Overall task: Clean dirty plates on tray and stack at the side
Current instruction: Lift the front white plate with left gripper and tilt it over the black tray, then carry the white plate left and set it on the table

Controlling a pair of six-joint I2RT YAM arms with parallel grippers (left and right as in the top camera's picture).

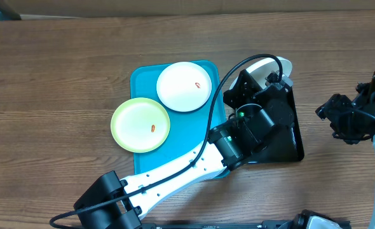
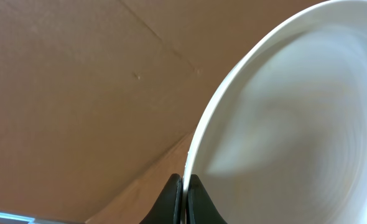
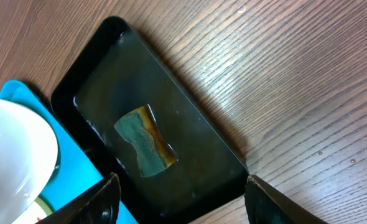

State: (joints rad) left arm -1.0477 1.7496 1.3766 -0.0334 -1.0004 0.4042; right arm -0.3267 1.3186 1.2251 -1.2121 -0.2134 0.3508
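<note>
The turquoise tray holds a white plate with a small orange-red smear. A yellow-green plate, also smeared, overlaps the tray's left rim. My left gripper is shut on the rim of a second white plate and holds it tilted above the black tray. In the left wrist view the fingers pinch that plate's edge. My right gripper is open and empty, right of the black tray.
In the right wrist view, between the open fingers, the black tray holds a green and yellow sponge. The turquoise tray and a white plate show at the left. Bare wood table lies all around.
</note>
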